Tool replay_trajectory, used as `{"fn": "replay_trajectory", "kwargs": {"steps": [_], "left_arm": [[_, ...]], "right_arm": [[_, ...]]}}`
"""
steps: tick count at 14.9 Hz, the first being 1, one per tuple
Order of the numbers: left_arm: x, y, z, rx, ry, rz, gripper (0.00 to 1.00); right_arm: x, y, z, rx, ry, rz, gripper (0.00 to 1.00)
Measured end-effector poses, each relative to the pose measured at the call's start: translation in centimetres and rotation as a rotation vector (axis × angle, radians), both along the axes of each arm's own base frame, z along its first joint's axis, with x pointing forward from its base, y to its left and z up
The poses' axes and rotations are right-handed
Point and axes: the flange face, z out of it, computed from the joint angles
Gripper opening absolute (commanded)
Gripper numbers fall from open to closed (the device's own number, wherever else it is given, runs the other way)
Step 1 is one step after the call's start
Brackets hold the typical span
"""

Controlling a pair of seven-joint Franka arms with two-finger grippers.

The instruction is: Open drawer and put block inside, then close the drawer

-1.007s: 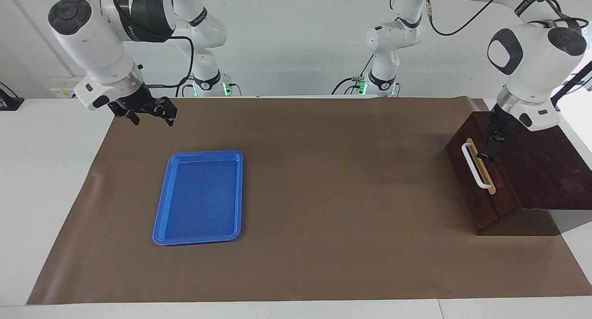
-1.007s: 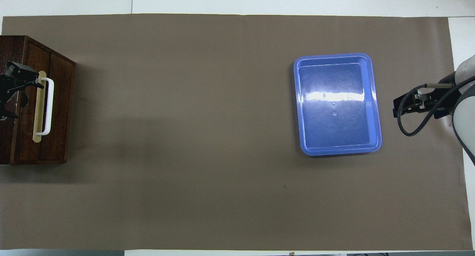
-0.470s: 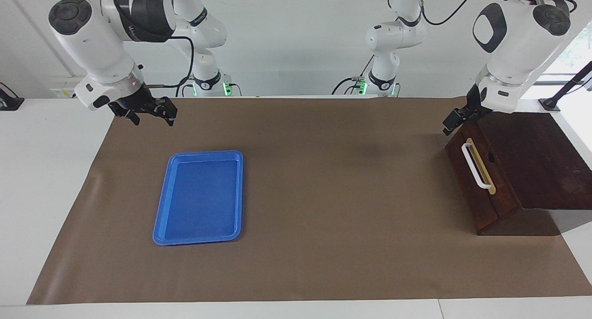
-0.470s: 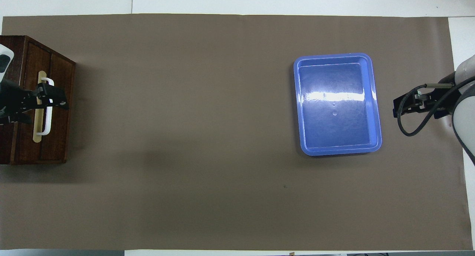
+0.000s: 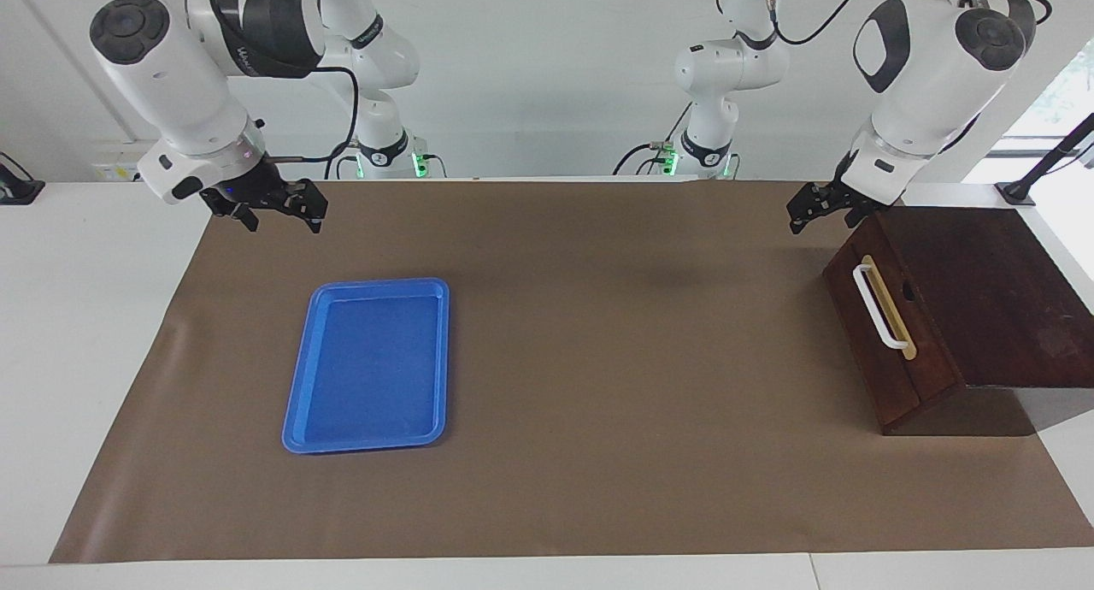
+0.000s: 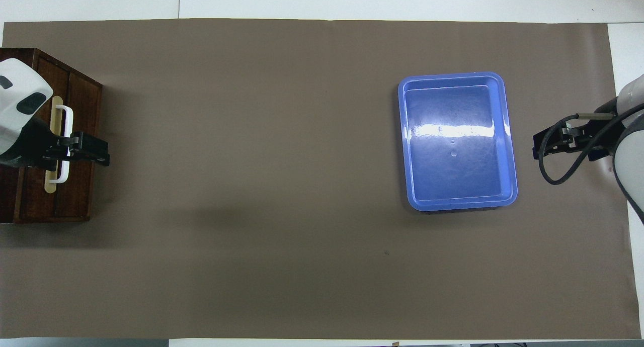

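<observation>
The dark brown wooden box [image 5: 983, 282] stands at the left arm's end of the table, and its drawer [image 5: 893, 372] is closed. The white bar handle [image 5: 877, 308] is free; it also shows in the overhead view [image 6: 68, 116]. My left gripper [image 5: 822, 214] hangs open and empty in the air over the mat in front of the drawer, about midway along the box. In the overhead view the left gripper [image 6: 93, 153] partly covers the handle. The yellow block is not in view. My right gripper [image 5: 280, 212] waits open and empty over the mat near the blue tray.
A flat blue plastic tray [image 5: 295, 402] lies empty on the brown mat toward the right arm's end; it also shows in the overhead view [image 6: 408, 136]. The brown mat [image 5: 615, 359] covers most of the white table.
My left gripper has lifted off the top of the box by the handle and swung out over the mat in front of the drawer. The drawer stays closed. The right arm has not moved.
</observation>
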Motion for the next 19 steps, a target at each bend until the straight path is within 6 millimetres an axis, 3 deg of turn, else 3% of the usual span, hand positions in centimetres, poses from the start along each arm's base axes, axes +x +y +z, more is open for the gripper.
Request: {"fn": "replay_trajectory", "kwargs": {"steps": [4,13,19], "left_arm": [[-0.2,-1.0,0.4,-0.004,0.005,-0.051,1.00],[0.2,-1.8,4.0,-0.010,-0.068,-0.068,1.00],[0.3,-1.5,4.1,-0.010,-0.070,-0.063,1.00]], "right_arm": [[-0.2,0.0,0.5,0.000,-0.009,0.000,1.00],[-0.4,-0.2,1.0,0.000,-0.019,-0.003,1.00],[0.0,-0.2,1.3,0.000,-0.051,-0.004,1.00]]}}
